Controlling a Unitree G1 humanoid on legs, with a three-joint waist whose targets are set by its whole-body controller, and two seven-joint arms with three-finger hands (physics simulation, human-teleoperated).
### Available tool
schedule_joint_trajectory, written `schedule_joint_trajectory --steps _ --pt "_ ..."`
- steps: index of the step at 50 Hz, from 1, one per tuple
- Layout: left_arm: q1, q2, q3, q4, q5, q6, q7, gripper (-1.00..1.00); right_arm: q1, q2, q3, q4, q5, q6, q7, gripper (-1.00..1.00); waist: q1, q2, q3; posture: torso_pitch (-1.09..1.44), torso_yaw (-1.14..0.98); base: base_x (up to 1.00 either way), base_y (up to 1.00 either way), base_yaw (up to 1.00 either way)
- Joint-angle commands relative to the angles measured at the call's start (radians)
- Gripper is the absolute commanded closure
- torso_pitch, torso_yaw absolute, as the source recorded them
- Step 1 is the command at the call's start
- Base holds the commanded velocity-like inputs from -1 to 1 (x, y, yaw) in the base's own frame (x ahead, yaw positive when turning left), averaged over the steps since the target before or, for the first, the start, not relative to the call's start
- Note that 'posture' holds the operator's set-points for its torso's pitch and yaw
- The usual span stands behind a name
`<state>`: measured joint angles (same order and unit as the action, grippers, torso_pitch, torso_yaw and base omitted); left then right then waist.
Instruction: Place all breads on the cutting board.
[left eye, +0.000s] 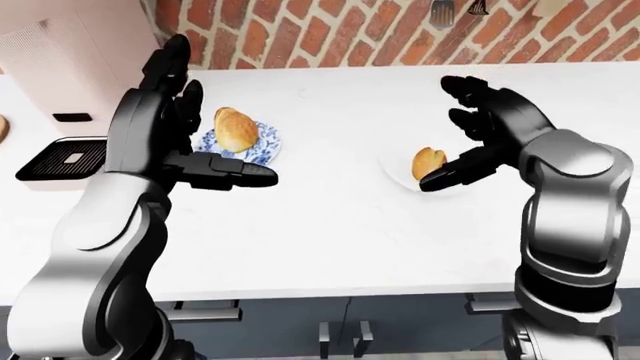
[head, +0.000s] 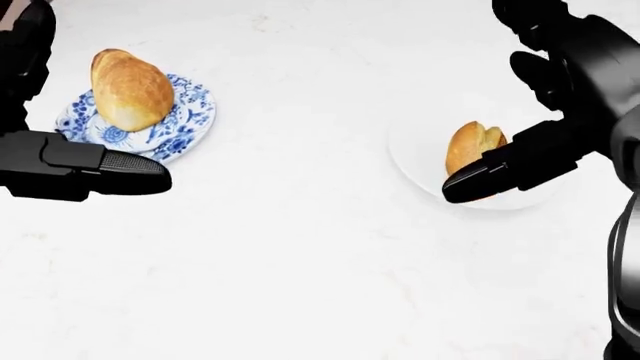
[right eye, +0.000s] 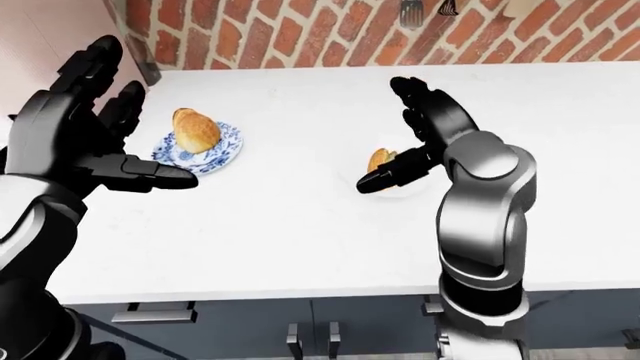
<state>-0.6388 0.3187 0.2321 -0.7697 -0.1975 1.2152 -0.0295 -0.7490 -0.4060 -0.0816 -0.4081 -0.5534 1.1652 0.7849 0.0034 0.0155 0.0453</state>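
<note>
Two breads waiting: big loaf sitting on blue plate, small roll on white plate. Right hand is hovering spread beside roll; left hand spread too. Cutting board isn't showing. Advising: wrap fingers round roll's middle before lifting.

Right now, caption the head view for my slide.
Open right robot hand beside a bread roll on a white plate; another roll on a blue-patterned plate.

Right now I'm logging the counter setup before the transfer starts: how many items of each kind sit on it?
Bread rolls: 2 (one, another)
Blue-patterned plates: 1
Plain white plates: 1
Black trays at the left-eye view's left edge: 1
Total: 5
</note>
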Motion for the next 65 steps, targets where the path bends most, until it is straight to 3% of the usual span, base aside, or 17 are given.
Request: schedule_joint_trajectory --steps 1,3,6,22,36,55,58,61,65 --pt "-0.027 0.010 0.012 -0.023 0.005 -0.027 0.003 -1.00 -0.033 -0.007 -0.014 -0.018 -0.024 -0.032 0.002 -0.71 0.000 -0.002 -0.026 0.00 0.00 0.00 0.00 0.00" --pt "-0.024 0.010 0.013 -0.023 0.005 -0.029 0.002 -1.00 -0.033 -0.002 -0.014 -0.012 -0.033 -0.036 0.009 -0.58 -0.001 -0.001 -0.026 0.00 0.00 0.00 0.00 0.00" --pt "-0.022 0.011 0.015 -0.021 0.005 -0.031 0.000 -1.00 -0.025 0.007 -0.017 0.002 -0.044 -0.053 0.016 -0.55 -0.002 0.000 -0.027 0.00 0.00 0.00 0.00 0.00" --pt "-0.006 0.010 0.008 -0.013 0.019 -0.052 -0.008 -1.00 0.002 0.014 -0.035 0.072 -0.076 -0.124 0.017 -0.61 -0.003 -0.001 -0.031 0.00 0.00 0.00 0.00 0.00" --pt "-0.011 0.007 0.010 -0.019 0.022 -0.044 -0.012 -1.00 0.001 0.017 -0.050 0.180 -0.081 -0.187 -0.006 -0.45 -0.003 -0.002 -0.032 0.00 0.00 0.00 0.00 0.00" --pt "-0.006 0.008 0.014 -0.021 0.020 -0.045 -0.015 -1.00 0.009 0.017 -0.050 0.302 -0.062 -0.268 -0.083 -0.46 -0.001 -0.004 -0.032 0.00 0.00 0.00 0.00 0.00" --pt "-0.005 0.008 0.015 -0.027 0.018 -0.040 -0.014 -1.00 0.008 0.018 -0.047 0.307 -0.067 -0.269 -0.082 -0.37 -0.001 -0.005 -0.033 0.00 0.00 0.00 0.00 0.00" --pt "0.001 0.009 0.017 -0.024 0.018 -0.048 -0.015 -1.00 0.013 0.019 -0.046 0.313 -0.071 -0.279 -0.084 0.03 0.000 -0.006 -0.033 0.00 0.00 0.00 0.00 0.00" --pt "0.002 0.009 0.018 -0.022 0.018 -0.051 -0.015 -1.00 0.020 0.021 -0.044 0.314 -0.080 -0.287 -0.082 0.15 0.001 -0.006 -0.034 0.00 0.00 0.00 0.00 0.00"
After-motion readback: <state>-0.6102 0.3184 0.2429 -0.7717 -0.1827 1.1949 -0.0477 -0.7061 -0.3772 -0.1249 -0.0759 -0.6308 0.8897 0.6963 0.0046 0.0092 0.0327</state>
